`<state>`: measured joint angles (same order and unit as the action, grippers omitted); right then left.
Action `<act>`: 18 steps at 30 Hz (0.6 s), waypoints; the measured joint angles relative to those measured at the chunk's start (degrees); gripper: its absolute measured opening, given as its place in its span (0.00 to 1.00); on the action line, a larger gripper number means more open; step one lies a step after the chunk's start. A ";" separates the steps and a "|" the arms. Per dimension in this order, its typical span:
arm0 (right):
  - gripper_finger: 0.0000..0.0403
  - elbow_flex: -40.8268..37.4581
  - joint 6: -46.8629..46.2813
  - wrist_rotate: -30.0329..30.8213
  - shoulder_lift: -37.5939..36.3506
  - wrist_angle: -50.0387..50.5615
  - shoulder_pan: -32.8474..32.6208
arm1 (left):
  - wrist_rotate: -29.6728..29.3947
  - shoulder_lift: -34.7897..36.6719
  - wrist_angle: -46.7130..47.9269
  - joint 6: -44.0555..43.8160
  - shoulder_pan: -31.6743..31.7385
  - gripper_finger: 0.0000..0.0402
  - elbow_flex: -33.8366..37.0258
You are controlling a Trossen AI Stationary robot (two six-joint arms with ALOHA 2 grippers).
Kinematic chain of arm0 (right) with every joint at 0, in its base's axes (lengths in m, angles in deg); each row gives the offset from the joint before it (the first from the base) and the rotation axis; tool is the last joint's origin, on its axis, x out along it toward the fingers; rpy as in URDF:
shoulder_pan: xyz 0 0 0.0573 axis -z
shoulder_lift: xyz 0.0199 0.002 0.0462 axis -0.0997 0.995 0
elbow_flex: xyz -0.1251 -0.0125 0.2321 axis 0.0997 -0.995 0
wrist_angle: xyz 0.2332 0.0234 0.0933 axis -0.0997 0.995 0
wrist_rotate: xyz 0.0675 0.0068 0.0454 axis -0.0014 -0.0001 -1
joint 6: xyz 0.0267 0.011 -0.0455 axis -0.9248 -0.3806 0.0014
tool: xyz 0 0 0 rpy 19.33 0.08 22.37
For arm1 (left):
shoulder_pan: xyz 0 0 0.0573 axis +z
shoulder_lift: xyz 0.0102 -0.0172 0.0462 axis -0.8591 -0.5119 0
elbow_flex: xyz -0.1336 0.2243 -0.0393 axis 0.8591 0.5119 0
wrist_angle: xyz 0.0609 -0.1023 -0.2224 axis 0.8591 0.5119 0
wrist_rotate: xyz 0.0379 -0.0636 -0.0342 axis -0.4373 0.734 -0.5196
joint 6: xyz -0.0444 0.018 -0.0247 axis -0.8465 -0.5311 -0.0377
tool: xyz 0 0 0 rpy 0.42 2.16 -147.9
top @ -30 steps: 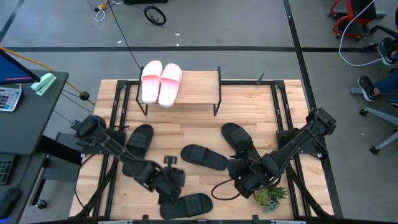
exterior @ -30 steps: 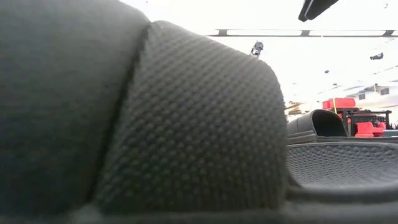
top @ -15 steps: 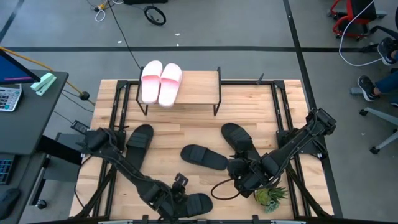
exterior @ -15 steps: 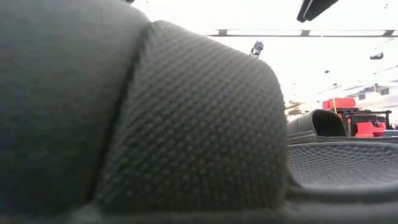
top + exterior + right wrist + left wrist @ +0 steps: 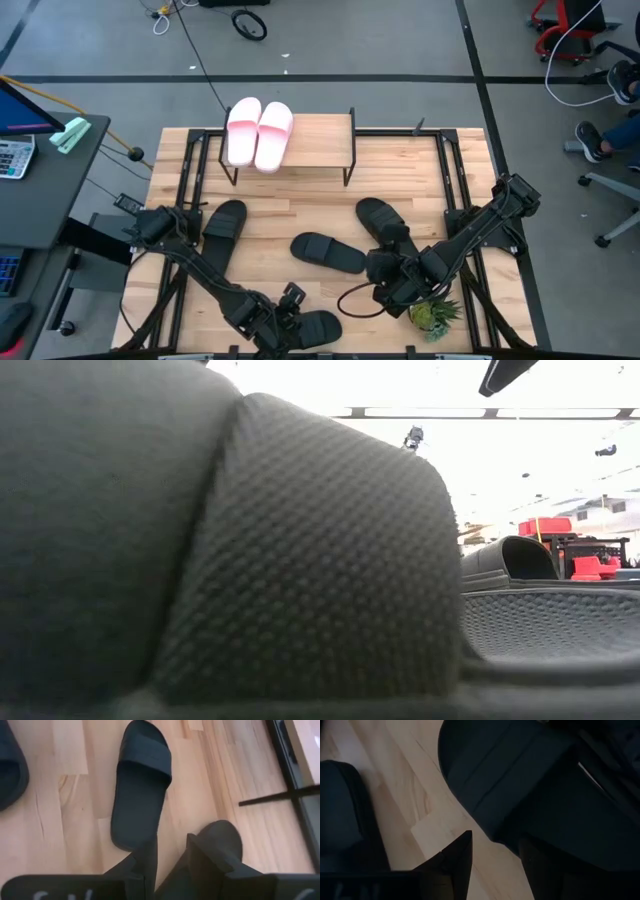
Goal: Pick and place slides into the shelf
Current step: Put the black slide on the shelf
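Two pale pink slides [image 5: 258, 132] lie side by side on the left part of the shelf [image 5: 322, 140]. Several black slides lie soles down on the table: one at the left [image 5: 225, 222], one mid-table [image 5: 328, 252], one right of it [image 5: 385, 222], one at the near edge [image 5: 318, 325]. My left gripper [image 5: 288, 315] is low at that near slide [image 5: 520, 780], open, with the slide's rim between its fingers. My right gripper [image 5: 171, 840] hovers open above the heel [image 5: 222, 837] of the right-hand black slide. My left gripper comes slanting down at the near black slide's rim [image 5: 492, 827]. One finger [image 5: 540, 865] stands over the slide and the other [image 5: 457, 855] over the bare wood beside it. Whether either finger touches the slide, I cannot tell.
A small potted plant [image 5: 436, 315] and a looped black cable [image 5: 355, 300] lie by my right gripper near the front edge. The shelf's right part is bare plank. A black slide [image 5: 250, 540] close to the low camera fills most of that view.
My left gripper has gone down and toward the table's near edge, onto the near black slide, and has rolled about its own axis; over the last half second it has moved only a little. The slides have not moved.
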<state>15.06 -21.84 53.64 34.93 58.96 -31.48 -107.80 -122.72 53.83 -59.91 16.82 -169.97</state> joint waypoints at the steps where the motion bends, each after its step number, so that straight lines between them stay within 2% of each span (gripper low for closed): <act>1: 0.27 0.00 -1.38 0.00 0.00 0.00 -0.01 | -0.01 -0.02 -0.18 0.44 0.00 0.41 0.00; 8: 0.27 0.00 -7.66 0.30 0.00 -1.07 -0.01 | -0.03 -0.26 -3.04 5.04 -0.11 0.40 0.00; 18: 0.27 0.00 -10.65 1.75 0.00 -3.66 -0.14 | -0.08 -0.26 -3.31 8.01 0.22 0.39 0.00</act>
<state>15.06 -32.49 55.39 34.93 55.30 -31.62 -107.88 -122.98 50.52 -51.90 17.04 -169.97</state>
